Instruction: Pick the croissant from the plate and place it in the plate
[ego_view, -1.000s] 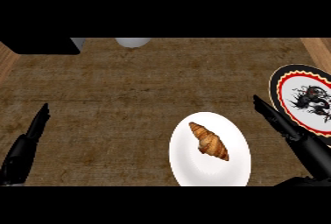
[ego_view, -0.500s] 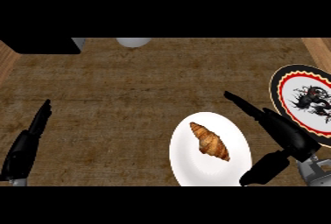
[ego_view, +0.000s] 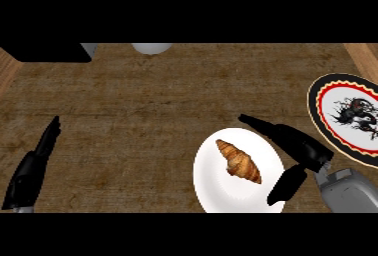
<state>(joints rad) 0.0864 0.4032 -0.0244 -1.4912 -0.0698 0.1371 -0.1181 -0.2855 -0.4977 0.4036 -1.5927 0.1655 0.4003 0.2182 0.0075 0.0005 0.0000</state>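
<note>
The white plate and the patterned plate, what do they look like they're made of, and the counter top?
The white plate looks like glazed ceramic: plain, smooth, even white. The patterned plate also seems ceramic, with printed black, red and yellow rings round a dark motif. The counter looks like matte, rough-grained brown wood or stone; which one is unclear.

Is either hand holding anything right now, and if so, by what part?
Nothing is held. The right hand is open beside the white plate, clear of the croissant. The left hand rests open at the left edge.

Golden croissant (ego_view: 238, 161) on white plate (ego_view: 214, 190)
</note>
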